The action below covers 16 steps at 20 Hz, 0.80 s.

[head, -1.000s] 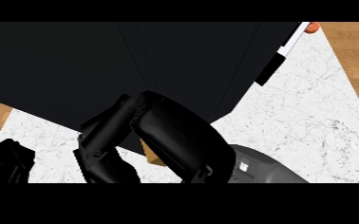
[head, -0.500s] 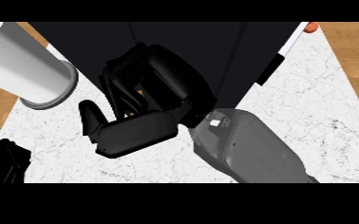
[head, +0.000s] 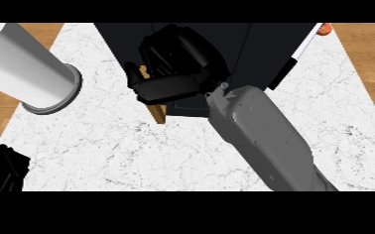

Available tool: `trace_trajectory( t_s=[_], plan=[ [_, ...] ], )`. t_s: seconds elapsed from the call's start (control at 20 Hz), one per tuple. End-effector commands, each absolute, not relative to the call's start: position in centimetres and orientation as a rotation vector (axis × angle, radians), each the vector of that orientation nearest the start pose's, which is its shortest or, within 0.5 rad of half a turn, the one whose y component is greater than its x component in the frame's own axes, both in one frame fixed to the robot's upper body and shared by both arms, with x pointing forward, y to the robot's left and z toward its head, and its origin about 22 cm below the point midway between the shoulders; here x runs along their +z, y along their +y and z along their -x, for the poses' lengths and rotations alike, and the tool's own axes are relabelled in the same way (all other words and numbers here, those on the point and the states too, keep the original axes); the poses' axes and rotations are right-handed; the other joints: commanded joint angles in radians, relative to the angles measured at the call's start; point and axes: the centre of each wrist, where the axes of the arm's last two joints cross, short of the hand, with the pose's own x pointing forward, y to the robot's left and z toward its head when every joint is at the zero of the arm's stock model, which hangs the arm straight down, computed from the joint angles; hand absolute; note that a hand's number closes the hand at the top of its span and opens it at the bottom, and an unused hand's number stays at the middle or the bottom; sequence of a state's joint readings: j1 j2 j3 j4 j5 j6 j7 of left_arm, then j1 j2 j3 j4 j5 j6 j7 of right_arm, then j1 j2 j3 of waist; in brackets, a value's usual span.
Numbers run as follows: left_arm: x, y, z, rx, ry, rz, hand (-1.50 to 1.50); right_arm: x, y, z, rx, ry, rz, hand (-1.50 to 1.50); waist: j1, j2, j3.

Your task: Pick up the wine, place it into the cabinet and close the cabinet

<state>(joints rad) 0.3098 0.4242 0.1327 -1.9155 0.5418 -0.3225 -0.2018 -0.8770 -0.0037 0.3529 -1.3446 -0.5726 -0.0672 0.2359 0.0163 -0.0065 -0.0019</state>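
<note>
Left robot hand [head: 12,167] at lower left edge of view; whether spread or curled, we cannot tell. Grey cylinder [head: 35,72] stands upright on bench [head: 110,144] at left. Right robot hand [head: 174,64] over dark cabinet [head: 256,49], fingers curled; whether they clasp the wine, hidden. We judge closing step: push the cabinet door shut. Cabinet contents not visible; wine not seen.

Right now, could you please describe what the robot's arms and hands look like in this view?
The right forearm is a smooth, rounded grey shell, glossy, with no visible cables or markings. It ends in a black right hand with a blocky palm and thick fingers and thumb. Only a small black part of the left hand shows at the lower left edge; its forearm is out of view.
</note>
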Motion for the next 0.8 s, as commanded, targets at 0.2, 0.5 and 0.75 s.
trace_trajectory(
  t_s=[0.2,0.5,0.75],
  plan=[
    [6.6,34.4,-17.8,-0.116,-1.869,0.249,1.50,16.9,-8.4,-38.7,0.370,-1.643,-0.700,1.50,-0.002,0.015,0.001],
    [6.7,34.1,-17.7,-0.124,-1.864,0.241,1.50,16.6,-9.2,-40.1,0.378,-1.657,-0.670,1.50,0.014,0.021,0.001],
    [6.2,34.0,-18.2,-0.114,-1.864,0.244,1.50,16.3,-9.6,-39.9,0.405,-1.637,-0.678,1.50,-0.008,0.016,0.001]
  ],
)
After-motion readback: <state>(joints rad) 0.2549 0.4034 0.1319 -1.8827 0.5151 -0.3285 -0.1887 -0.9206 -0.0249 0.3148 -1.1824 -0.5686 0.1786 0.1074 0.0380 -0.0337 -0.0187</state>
